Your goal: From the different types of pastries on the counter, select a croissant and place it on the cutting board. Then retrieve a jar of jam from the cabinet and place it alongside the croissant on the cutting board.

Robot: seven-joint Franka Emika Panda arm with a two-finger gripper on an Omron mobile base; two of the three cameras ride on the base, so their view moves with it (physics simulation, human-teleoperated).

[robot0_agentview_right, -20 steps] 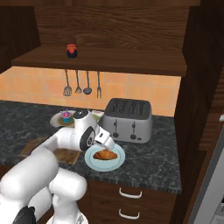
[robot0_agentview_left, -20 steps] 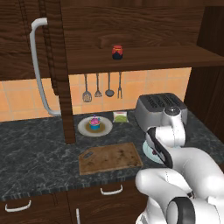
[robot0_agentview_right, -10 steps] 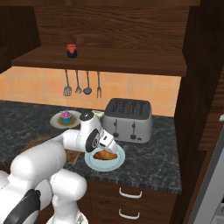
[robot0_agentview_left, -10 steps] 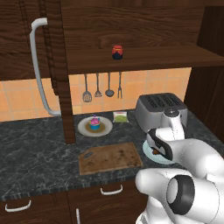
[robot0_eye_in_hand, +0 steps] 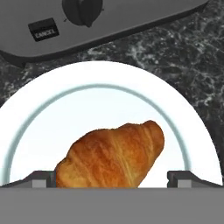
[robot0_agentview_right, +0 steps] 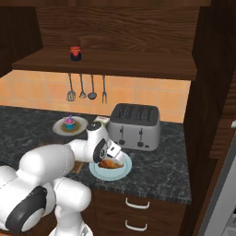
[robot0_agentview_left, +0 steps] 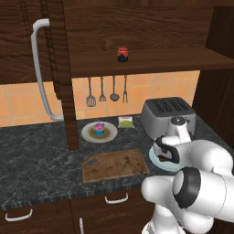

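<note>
The golden-brown croissant [robot0_eye_in_hand: 113,157] lies on a pale blue plate [robot0_eye_in_hand: 109,96] on the counter [robot0_agentview_left: 36,160], just in front of the toaster. My gripper [robot0_eye_in_hand: 113,179] hangs low over it and is open, with one fingertip [robot0_eye_in_hand: 43,178] left of the pastry and the other right of it, touching nothing. From the base the hand [robot0_agentview_right: 109,154] hides part of the croissant [robot0_agentview_right: 113,164]. The wooden cutting board [robot0_agentview_left: 116,164] lies bare to the left of the plate [robot0_agentview_left: 157,161]. The jar of jam [robot0_agentview_left: 122,54] stands on the open cabinet's shelf. A pink cupcake [robot0_agentview_left: 98,128] sits on its own plate.
A silver toaster [robot0_agentview_left: 168,116] stands right behind the croissant's plate. The open cabinet door with its curved grey handle [robot0_agentview_left: 39,68] juts out at the left. Utensils [robot0_agentview_left: 107,91] hang on the tiled wall. A dark tall panel [robot0_agentview_right: 209,115] closes off the right side.
The hand has sunk a little closer to the croissant and the arm's elbow has moved up in the base views. The jaws have stayed open.
</note>
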